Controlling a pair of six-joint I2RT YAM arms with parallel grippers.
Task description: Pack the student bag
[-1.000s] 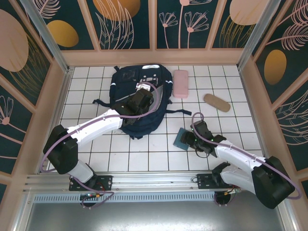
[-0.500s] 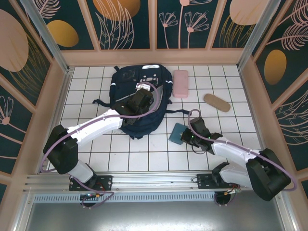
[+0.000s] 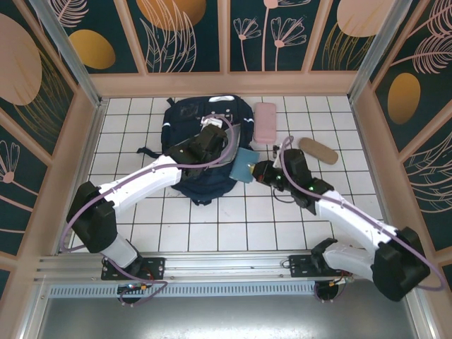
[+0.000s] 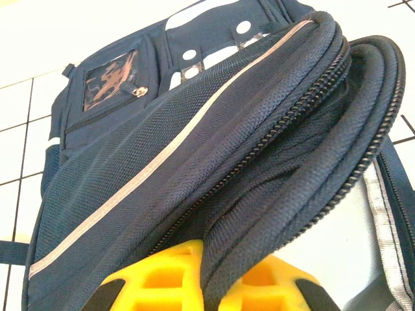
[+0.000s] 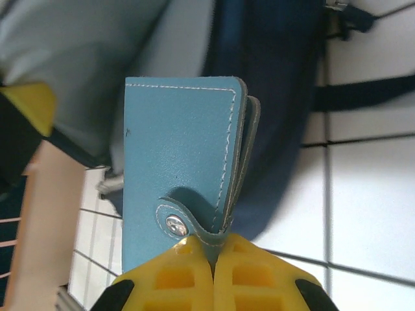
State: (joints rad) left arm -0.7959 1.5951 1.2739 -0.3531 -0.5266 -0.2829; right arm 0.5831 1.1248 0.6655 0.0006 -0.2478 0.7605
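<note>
My left pincer is clamped on the zip edge of the bag, which lies at the back of the tiled counter. My right pincer grips a blue wallet just beside the bag's open side.

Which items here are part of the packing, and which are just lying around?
In use: student bag, its flap pinched by left tool; teal snap case, held in right tool.
Lying about: pink pouch; tan oval pouch, both untouched on the tiles.
</note>
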